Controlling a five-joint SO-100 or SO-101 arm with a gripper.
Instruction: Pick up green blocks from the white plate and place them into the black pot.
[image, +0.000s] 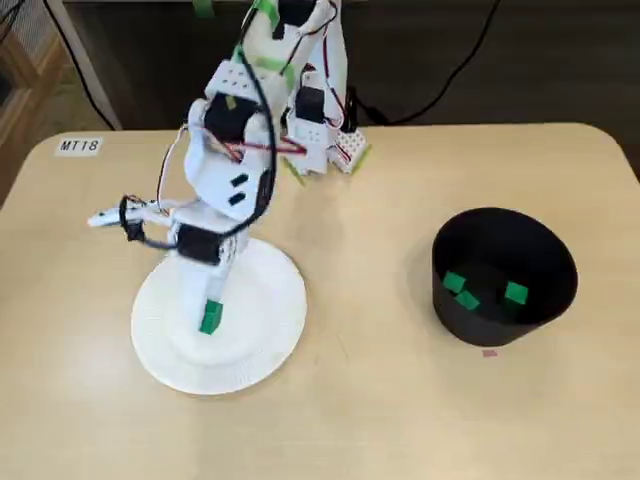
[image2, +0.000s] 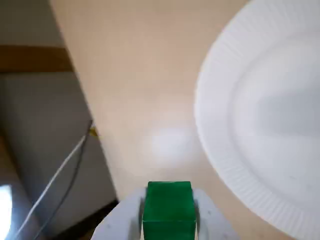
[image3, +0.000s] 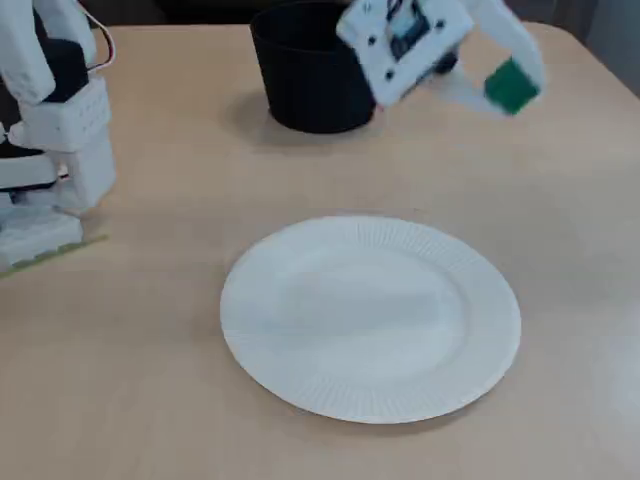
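Observation:
A green block (image: 209, 318) (image2: 168, 207) (image3: 512, 87) is clamped between the white fingers of my gripper (image: 210, 312) (image2: 169, 212) (image3: 508, 82), which is shut on it and lifted above the white plate (image: 265, 340) (image2: 270, 130) (image3: 370, 320). In a fixed view the plate shows nothing lying on it. The black pot (image: 500, 275) (image3: 305, 70) stands to the right in a fixed view and holds three green blocks (image: 467, 297). The wrist view looks down past the block at the plate's rim and the table.
The arm's white base (image: 320, 120) (image3: 50, 150) stands at the table's back edge with red and black cables. A label reading MT18 (image: 79, 146) is stuck near the left corner. A small pink mark (image: 489, 352) lies in front of the pot.

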